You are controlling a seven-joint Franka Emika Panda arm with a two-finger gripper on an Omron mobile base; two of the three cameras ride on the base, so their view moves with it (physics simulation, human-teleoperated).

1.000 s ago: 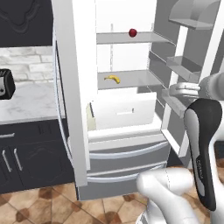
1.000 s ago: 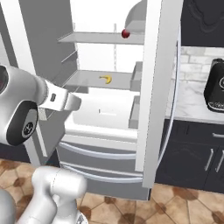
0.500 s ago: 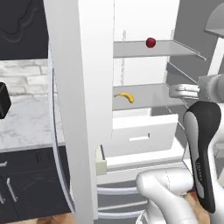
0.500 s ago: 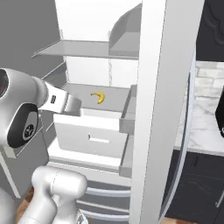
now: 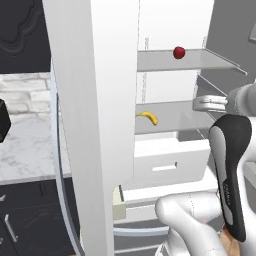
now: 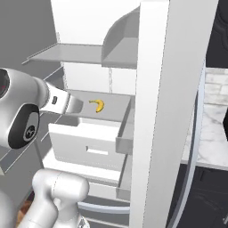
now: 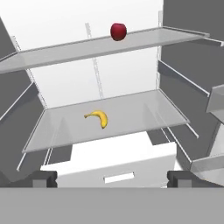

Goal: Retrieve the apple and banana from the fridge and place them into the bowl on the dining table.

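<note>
Inside the open fridge [image 7: 131, 65], the apple [image 7: 118, 31] sits on the upper shelf and the banana [image 7: 99, 118] on the shelf below it. The gripper [image 7: 111, 178], spread wide and empty, faces them from outside.

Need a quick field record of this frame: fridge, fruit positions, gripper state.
fridge: doors open, white inside
apple: on the upper glass shelf, toward the back
banana: lying on the lower glass shelf, above the white drawer
gripper: open, empty, facing the shelves, short of both fruits
task progress: neither fruit picked up yet
</note>
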